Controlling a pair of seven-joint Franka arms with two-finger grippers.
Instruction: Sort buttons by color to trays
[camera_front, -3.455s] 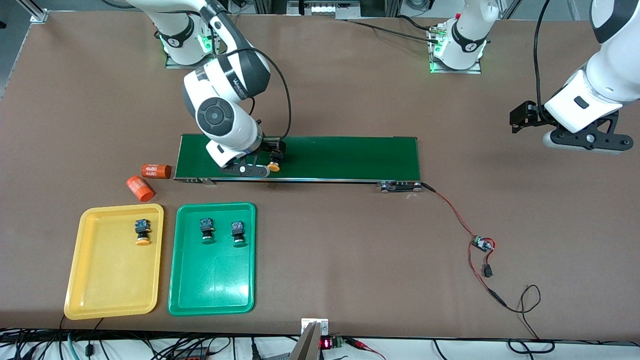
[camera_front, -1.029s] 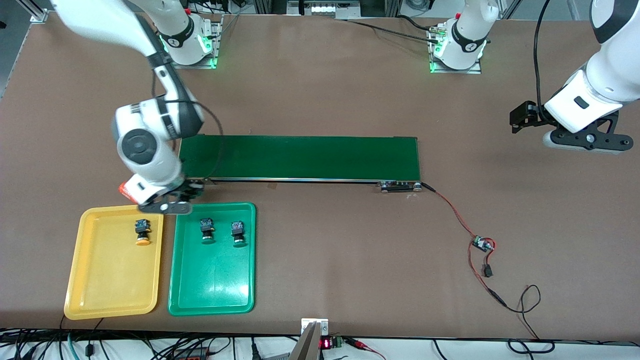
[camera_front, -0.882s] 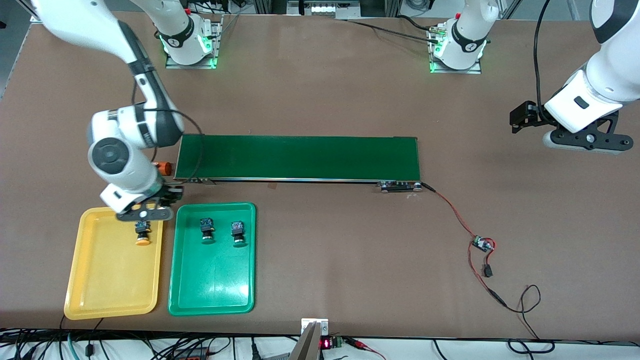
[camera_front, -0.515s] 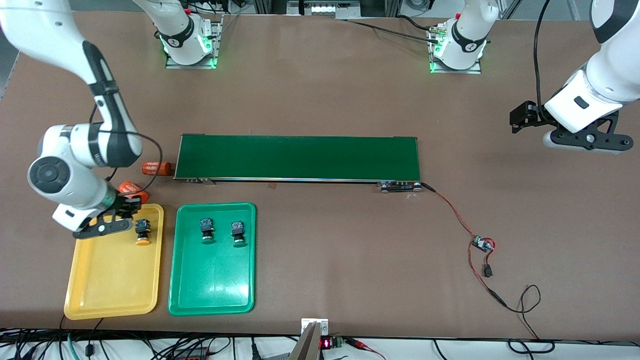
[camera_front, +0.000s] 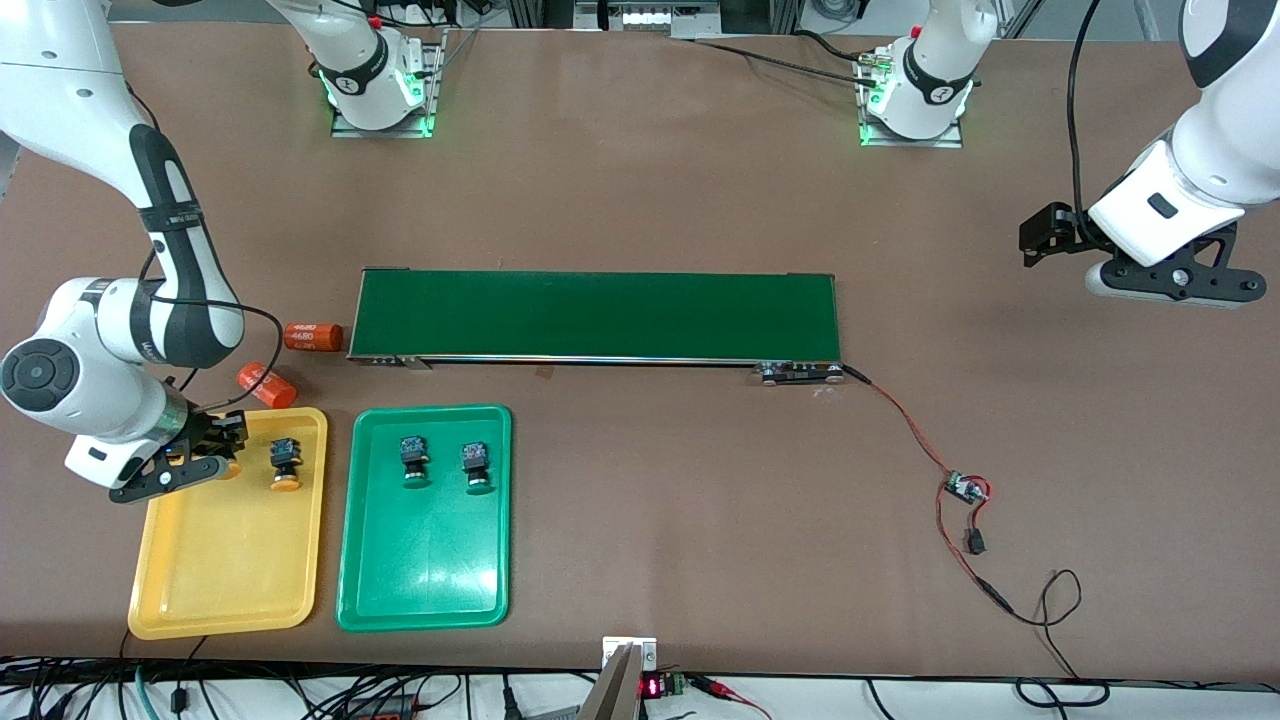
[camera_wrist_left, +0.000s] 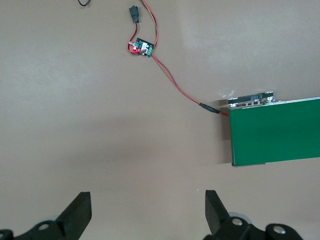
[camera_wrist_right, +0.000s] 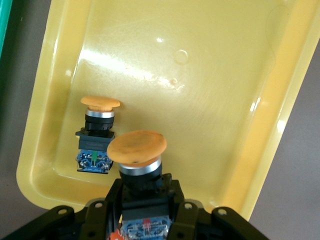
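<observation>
My right gripper (camera_front: 222, 452) hangs over the yellow tray (camera_front: 230, 570), at the tray's end nearest the conveyor, shut on an orange-capped button (camera_wrist_right: 136, 147). Its fingers (camera_wrist_right: 172, 197) clamp the button's black body. A second orange-capped button (camera_front: 284, 464) lies in the same tray (camera_wrist_right: 215, 75), close beside the held one. Two green-capped buttons (camera_front: 413, 459) (camera_front: 476, 466) lie in the green tray (camera_front: 425, 580). My left gripper (camera_front: 1042, 240) waits open above bare table at the left arm's end, nothing between its fingers (camera_wrist_left: 80, 212).
The long dark-green conveyor belt (camera_front: 600, 315) crosses the middle of the table. Two orange cylinders (camera_front: 312, 337) (camera_front: 267, 384) lie between its end and the yellow tray. A red-and-black wire with a small circuit board (camera_front: 965, 488) runs from the belt's other end.
My right arm has swung with the orange-capped button from over the conveyor across the yellow tray's edge toward the right arm's end of the table. The left arm has not moved.
</observation>
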